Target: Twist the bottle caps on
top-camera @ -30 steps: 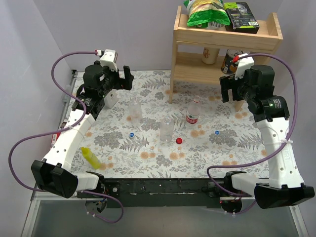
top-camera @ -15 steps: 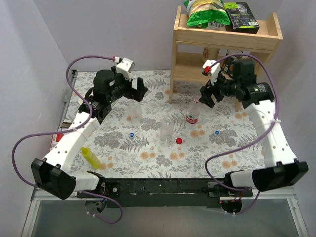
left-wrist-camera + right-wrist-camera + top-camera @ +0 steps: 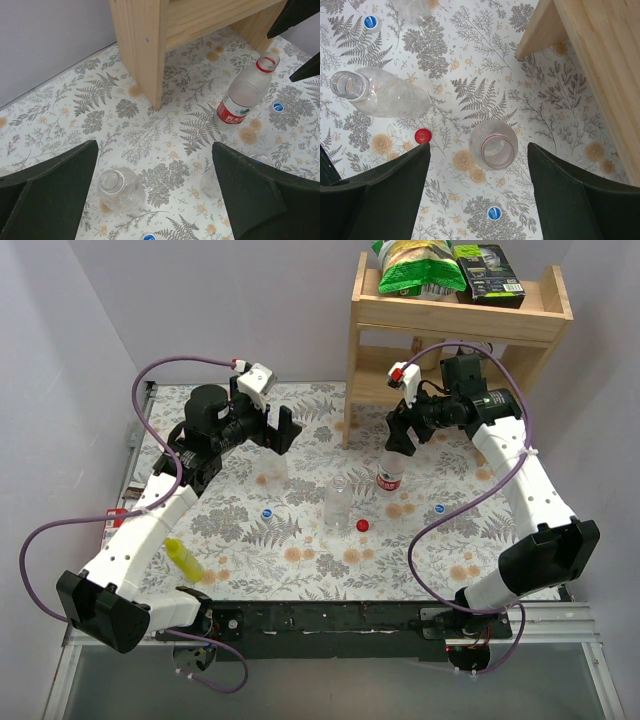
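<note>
Currently both pincers stand wide with nothing held: the left pincer hovers above the rear-left bottle, and the right pincer hovers over the open mouth of the red-label bottle, near the wooden shelf. All three bottles stand upright and uncapped on the fern-print surface, the middle bottle nearest the arm bases. Caps lie loose on the surface: the red cap just beside the middle bottle, one blue cap to its left, the other blue cap off to the right.
</note>
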{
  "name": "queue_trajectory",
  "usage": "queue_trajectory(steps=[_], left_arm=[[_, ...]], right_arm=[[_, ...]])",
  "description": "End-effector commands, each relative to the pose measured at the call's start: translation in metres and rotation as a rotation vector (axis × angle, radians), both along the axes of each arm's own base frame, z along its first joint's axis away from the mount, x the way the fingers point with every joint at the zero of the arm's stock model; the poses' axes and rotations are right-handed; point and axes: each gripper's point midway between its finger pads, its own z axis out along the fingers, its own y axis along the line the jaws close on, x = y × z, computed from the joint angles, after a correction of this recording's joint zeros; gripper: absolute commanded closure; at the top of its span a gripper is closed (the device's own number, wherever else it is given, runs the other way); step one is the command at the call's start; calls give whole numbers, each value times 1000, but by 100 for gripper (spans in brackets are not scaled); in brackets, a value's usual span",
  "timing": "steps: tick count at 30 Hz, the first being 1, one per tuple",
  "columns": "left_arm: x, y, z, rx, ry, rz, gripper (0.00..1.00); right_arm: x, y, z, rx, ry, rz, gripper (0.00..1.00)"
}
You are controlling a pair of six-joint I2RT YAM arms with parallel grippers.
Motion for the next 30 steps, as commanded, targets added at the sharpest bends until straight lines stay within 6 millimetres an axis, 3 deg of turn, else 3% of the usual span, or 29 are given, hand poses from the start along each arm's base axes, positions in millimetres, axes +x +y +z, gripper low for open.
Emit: queue_trajectory(steps=[1, 13, 23, 27, 30], left_arm=[[-7, 3, 3, 9, -19, -10, 2], [-4, 2, -7, 16, -6, -7, 2], [-1, 0, -8, 14, -7, -10, 2], [-1, -2, -9, 13, -8, -24, 2], [-3, -8, -9, 16, -9, -67, 2]], right_arm=[[10, 6, 4, 24, -1, -25, 14], [20, 5, -28, -48, 43, -63, 24], [32, 0, -41, -81, 43, -118, 34], [31, -2, -47, -89, 51, -122, 46], [28, -1, -49, -86, 56, -110, 65]])
